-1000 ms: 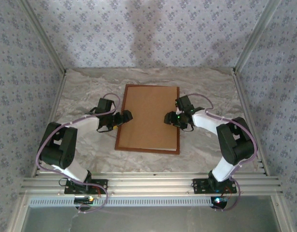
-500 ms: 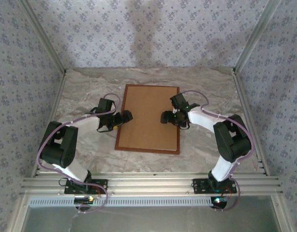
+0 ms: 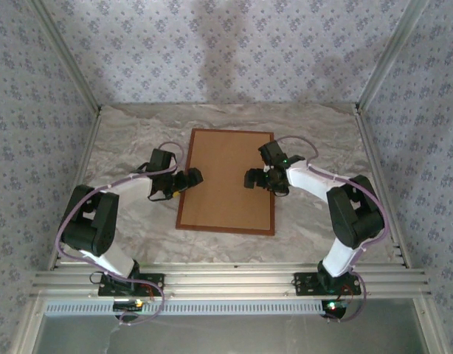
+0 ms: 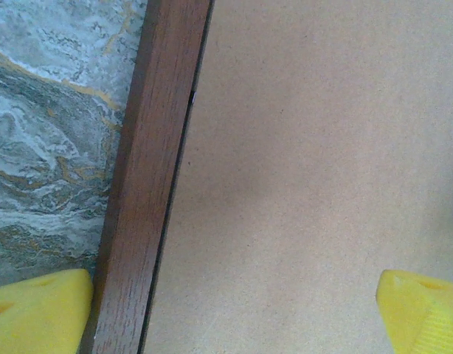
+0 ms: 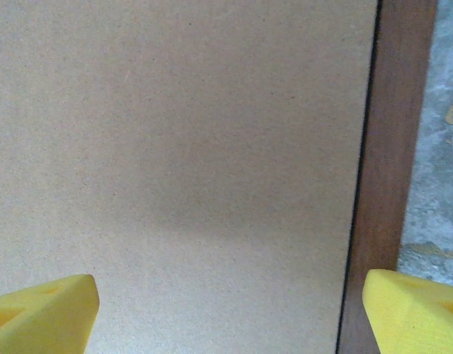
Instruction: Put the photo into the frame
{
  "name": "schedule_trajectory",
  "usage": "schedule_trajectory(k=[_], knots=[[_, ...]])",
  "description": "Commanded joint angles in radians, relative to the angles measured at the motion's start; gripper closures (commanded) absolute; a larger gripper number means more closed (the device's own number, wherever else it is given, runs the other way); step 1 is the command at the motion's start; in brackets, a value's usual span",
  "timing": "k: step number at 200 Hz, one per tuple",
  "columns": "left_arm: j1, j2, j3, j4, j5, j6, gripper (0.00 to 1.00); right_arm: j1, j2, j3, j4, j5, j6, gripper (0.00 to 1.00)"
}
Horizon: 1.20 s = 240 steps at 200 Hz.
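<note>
Marbled tabletop [image 3: 123,147] surrounds the frame [image 4: 142,221], which lies flat. A brown backing board [image 3: 226,177] fills the frame. Left end effector [image 3: 189,178], wide and empty, spans the frame's left moulding. Right end effector [image 3: 251,179], equally wide, spans its right moulding.

Frame [image 3: 225,231] flat on the counter [image 3: 130,140].
Backing board [image 3: 225,177] inside it; left jaws straddle its left rail, right jaws its right.

thin reddish-brown frame [image 3: 225,230] lies flat, back upward
</note>
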Motion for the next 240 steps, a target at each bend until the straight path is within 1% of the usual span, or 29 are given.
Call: schedule_trajectory(k=[1,22,40,55,75,139,164,203,240], knots=[[-0.007,-0.014,0.029,-0.035,-0.002,0.021,0.01,-0.022,-0.052,0.025,-0.054,0.038,-0.007,0.06],[-0.005,-0.023,0.033,-0.04,-0.002,0.021,0.01,-0.04,-0.071,0.011,-0.044,0.028,-0.002,0.09],[-0.005,-0.027,0.033,-0.041,-0.003,0.021,0.01,-0.044,-0.077,-0.007,0.008,-0.003,-0.007,0.11],[-0.005,-0.024,0.033,-0.038,-0.002,0.018,0.01,-0.038,-0.063,-0.017,0.044,-0.035,-0.008,0.12],[-0.005,-0.021,0.025,-0.026,0.006,0.01,0.01,-0.031,-0.032,-0.02,0.062,-0.048,0.0,0.12],[-0.007,-0.019,-0.005,-0.002,0.017,-0.009,0.01,-0.014,0.025,-0.026,0.089,-0.055,0.012,0.13],[-0.011,-0.011,-0.007,0.013,0.024,-0.019,0.01,-0.002,0.047,-0.025,0.101,-0.074,0.018,0.13],[-0.014,0.002,-0.005,0.025,0.033,-0.029,0.01,0.024,0.063,-0.021,0.162,-0.137,0.026,0.14],[-0.016,0.003,-0.009,0.031,0.036,-0.035,0.01,0.028,0.049,-0.014,0.18,-0.152,0.016,0.14]])
